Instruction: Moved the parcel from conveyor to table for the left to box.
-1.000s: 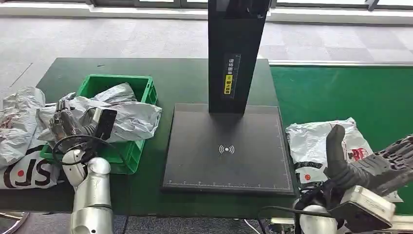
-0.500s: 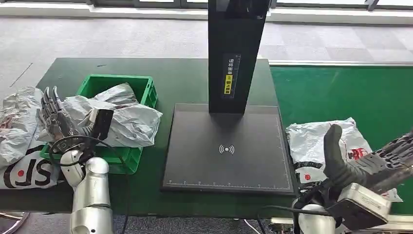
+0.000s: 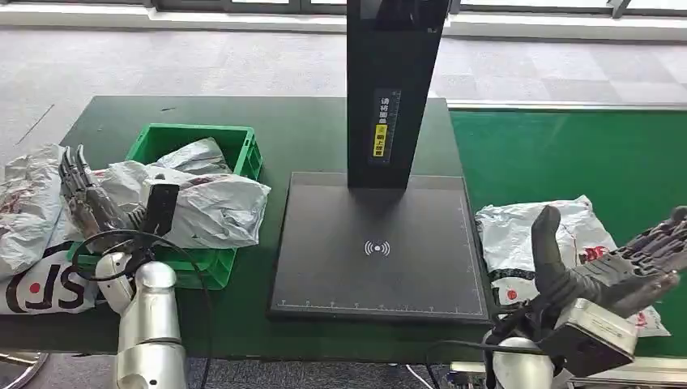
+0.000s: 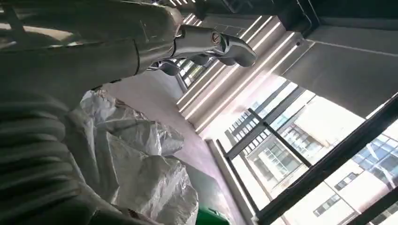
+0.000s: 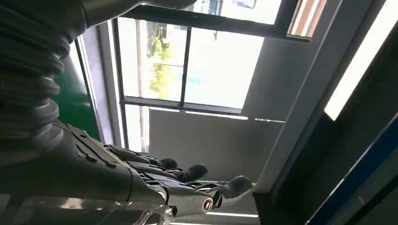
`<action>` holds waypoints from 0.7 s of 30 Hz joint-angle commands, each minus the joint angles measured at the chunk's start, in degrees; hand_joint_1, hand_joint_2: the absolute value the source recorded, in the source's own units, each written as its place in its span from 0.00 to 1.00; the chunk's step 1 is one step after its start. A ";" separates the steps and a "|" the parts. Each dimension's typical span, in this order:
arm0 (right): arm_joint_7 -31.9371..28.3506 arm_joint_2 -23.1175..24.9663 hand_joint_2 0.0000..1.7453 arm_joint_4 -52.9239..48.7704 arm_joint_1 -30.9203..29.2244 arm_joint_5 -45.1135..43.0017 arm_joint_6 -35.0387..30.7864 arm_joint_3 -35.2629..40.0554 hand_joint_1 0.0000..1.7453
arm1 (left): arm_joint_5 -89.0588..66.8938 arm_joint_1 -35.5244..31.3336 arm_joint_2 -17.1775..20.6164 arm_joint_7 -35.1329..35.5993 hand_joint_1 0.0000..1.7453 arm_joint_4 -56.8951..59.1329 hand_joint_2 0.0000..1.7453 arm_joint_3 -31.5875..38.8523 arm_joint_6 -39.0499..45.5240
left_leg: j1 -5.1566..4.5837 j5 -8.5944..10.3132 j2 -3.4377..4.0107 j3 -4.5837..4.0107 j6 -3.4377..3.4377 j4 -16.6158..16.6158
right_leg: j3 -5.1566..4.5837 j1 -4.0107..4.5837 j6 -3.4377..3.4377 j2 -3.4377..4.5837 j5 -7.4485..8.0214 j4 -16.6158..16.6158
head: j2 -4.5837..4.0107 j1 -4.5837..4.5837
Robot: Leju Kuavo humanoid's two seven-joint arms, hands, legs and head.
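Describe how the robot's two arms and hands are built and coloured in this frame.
Both arms are rounded silver segments with black cables looping at the wrists. The left hand has slim dark metallic fingers and a black block at its wrist. The right hand is dark grey with a thick thumb, ribbed fingers, and a grey box-shaped wrist housing.

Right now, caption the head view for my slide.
Right hand open above conveyor parcel; left hand open beside the filled green crate.

left hand (image 3: pixel 91 197) raised, fingers spread, right hand (image 3: pixel 617 272) open, thumb up
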 commanded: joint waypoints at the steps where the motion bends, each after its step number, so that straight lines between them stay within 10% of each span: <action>1: 0.04 1.63 1.00 8.52 -2.41 -0.38 0.00 -3.41 0.00 | 27.74 4.83 -0.18 -9.24 0.00 -17.99 0.00 -6.71 -0.13 | 0.10 -0.06 0.24 0.09 -0.02 -0.05 | 0.06 0.11 -0.05 0.23 0.05 -0.12 | 0.00 0.02; 2: 0.04 1.55 1.00 9.79 -3.04 -0.57 0.00 -4.35 0.00 | 30.25 6.16 -0.18 -9.24 0.00 -20.69 1.00 -9.07 -0.13 | 0.12 -0.06 0.27 0.16 -0.02 -0.11 | 0.12 0.13 -0.05 0.28 0.07 -0.19 | 0.00 0.00; 21: 0.04 1.27 1.00 20.97 -7.10 -0.75 0.00 -12.19 0.00 | 34.41 9.65 -0.18 -9.24 0.00 -28.94 1.00 -14.66 -0.13 | 0.08 0.02 -0.04 0.14 -0.01 -0.11 | 0.17 0.09 -0.06 -0.05 0.03 -0.17 | 0.00 0.02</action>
